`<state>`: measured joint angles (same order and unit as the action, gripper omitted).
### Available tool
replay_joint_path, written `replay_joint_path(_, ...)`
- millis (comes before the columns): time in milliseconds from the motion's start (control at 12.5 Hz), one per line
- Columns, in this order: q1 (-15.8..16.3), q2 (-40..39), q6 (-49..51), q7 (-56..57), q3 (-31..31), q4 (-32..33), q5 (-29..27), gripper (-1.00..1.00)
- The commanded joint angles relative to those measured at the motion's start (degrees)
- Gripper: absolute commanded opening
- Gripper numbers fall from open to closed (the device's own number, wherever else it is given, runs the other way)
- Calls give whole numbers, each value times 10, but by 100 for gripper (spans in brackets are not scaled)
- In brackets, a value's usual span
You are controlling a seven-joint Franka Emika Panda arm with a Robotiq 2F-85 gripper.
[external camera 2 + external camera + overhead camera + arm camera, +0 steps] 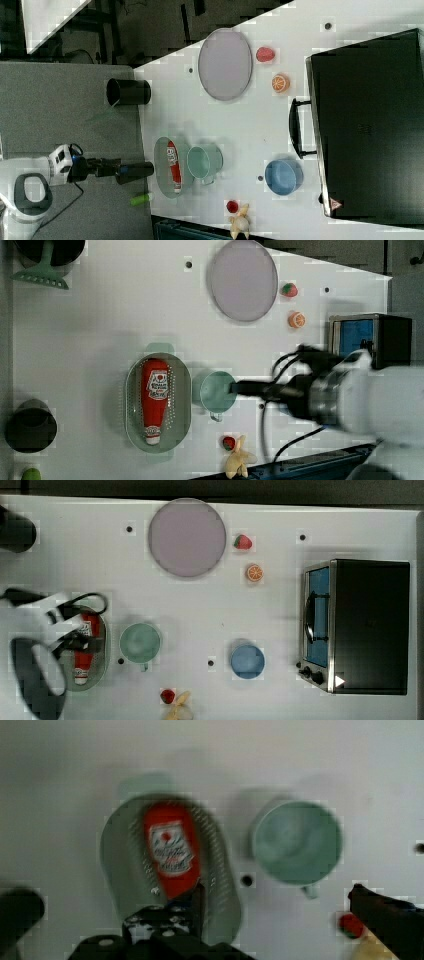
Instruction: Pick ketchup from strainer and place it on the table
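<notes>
The ketchup, a slim red bottle with a white cap, lies lengthwise in the pale green strainer on the white table. In the top view my gripper hovers over the ketchup and hides part of it and of the strainer. In the wrist view the ketchup lies in the strainer between my widely spread fingers. The gripper is open and holds nothing. In the right view the gripper is beside the strainer.
A green cup stands right beside the strainer. A blue cup, a lilac plate, a strawberry, an orange slice and a toaster oven lie farther off. Another strawberry sits near the table's edge.
</notes>
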<state>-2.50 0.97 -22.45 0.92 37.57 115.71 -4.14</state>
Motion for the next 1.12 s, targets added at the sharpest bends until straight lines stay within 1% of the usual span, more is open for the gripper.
replay_joint_path(80, -3, -17, -78, -36, 34, 21, 1, 100)
replay_joint_path(240, -2, -52, -149, -36, 58, 56, 5, 100)
replay_joint_path(400, 0, -90, -235, -37, 67, 88, 30, 100)
replay_joint_path(480, 2, -110, -272, -43, 66, 100, 55, 100)
replay_joint_path(640, 4, -153, -318, -91, 63, 113, 110, 100)
replay_joint_path(880, 7, -228, -349, -159, 61, 112, 190, 100)
replay_joint_path(1120, 9, -295, -384, -183, 53, 106, 270, 100)
